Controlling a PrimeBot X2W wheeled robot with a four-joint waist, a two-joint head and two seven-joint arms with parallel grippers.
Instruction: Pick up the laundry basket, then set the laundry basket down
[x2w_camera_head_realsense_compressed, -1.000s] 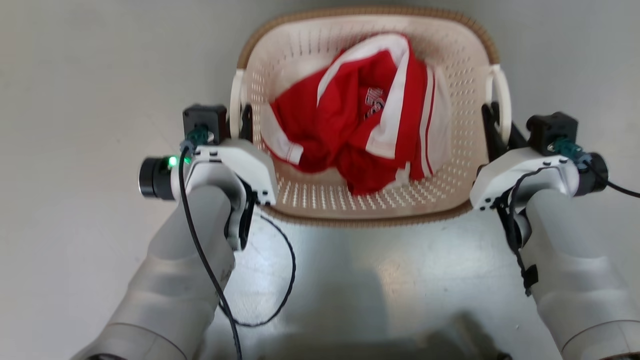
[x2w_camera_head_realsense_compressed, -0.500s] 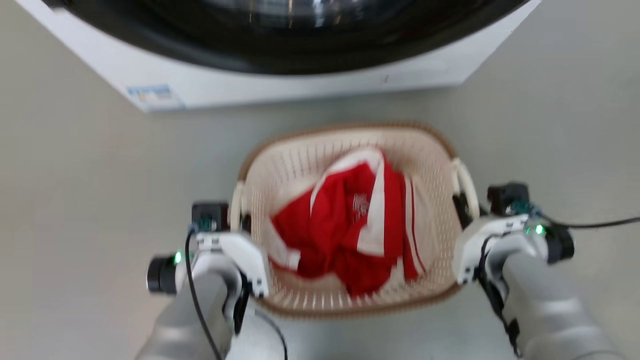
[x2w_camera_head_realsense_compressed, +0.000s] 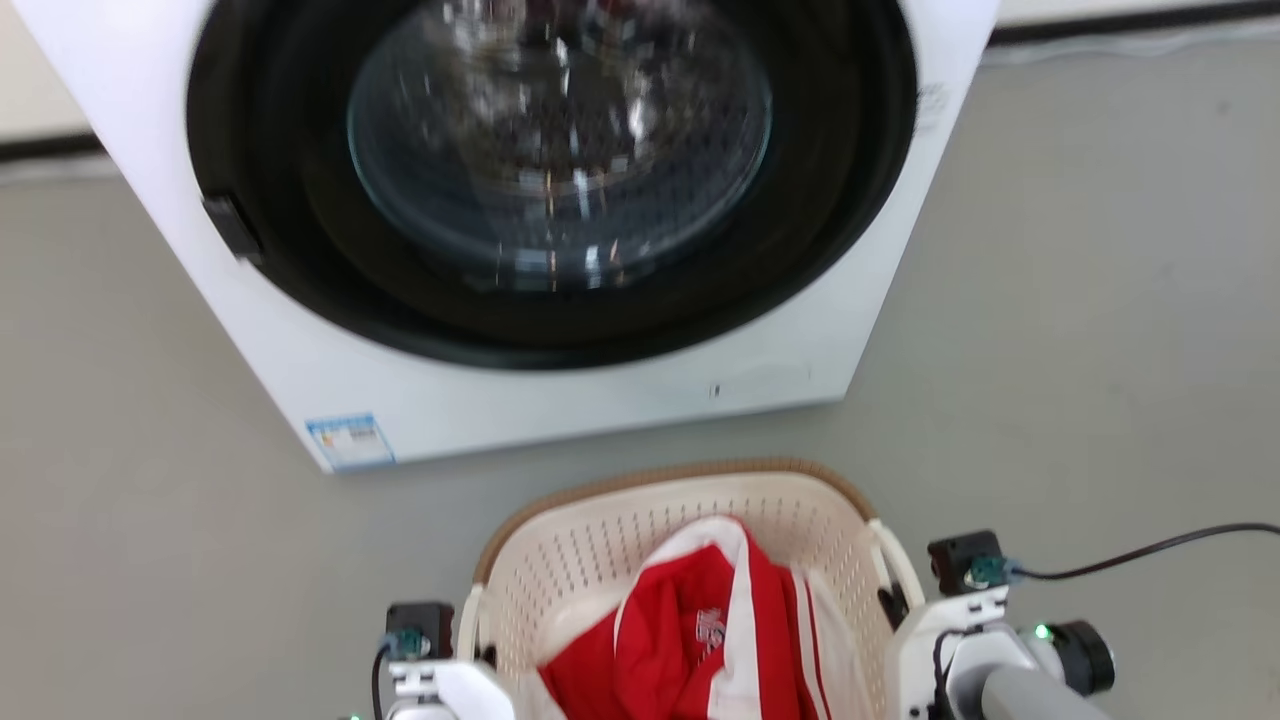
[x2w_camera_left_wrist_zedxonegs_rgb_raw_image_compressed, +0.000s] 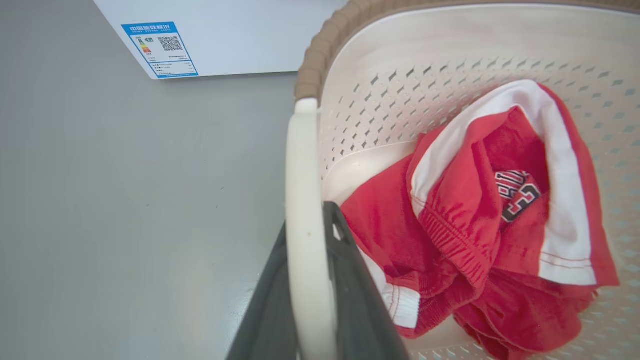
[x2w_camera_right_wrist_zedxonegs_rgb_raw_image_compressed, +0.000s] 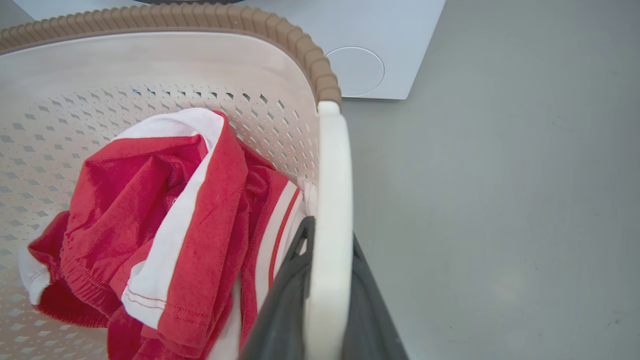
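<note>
The laundry basket (x2w_camera_head_realsense_compressed: 600, 560), cream-white and perforated with a brown woven-look rim, sits low in the head view in front of the washing machine. A crumpled red and white garment (x2w_camera_head_realsense_compressed: 700, 640) lies inside it. My left gripper (x2w_camera_head_realsense_compressed: 487, 652) is shut on the basket's left loop handle (x2w_camera_left_wrist_zedxonegs_rgb_raw_image_compressed: 302, 175), with a dark finger on each side of the loop in the left wrist view (x2w_camera_left_wrist_zedxonegs_rgb_raw_image_compressed: 310, 225). My right gripper (x2w_camera_head_realsense_compressed: 890, 605) is shut on the right loop handle (x2w_camera_right_wrist_zedxonegs_rgb_raw_image_compressed: 332, 165) in the same way (x2w_camera_right_wrist_zedxonegs_rgb_raw_image_compressed: 327, 230). The basket's near end is cut off by the head view's bottom edge.
A white front-loading washing machine (x2w_camera_head_realsense_compressed: 500, 400) with a dark round door stands just beyond the basket, its blue label (x2w_camera_left_wrist_zedxonegs_rgb_raw_image_compressed: 160, 50) at the lower left corner. Grey floor (x2w_camera_head_realsense_compressed: 1100, 350) spreads to both sides. A black cable (x2w_camera_head_realsense_compressed: 1150, 548) trails right from my right wrist.
The head camera has swung upward: the basket and both wrists slid to the bottom of the picture and the washing machine came partly into view. Both grippers stay shut on the handles.
</note>
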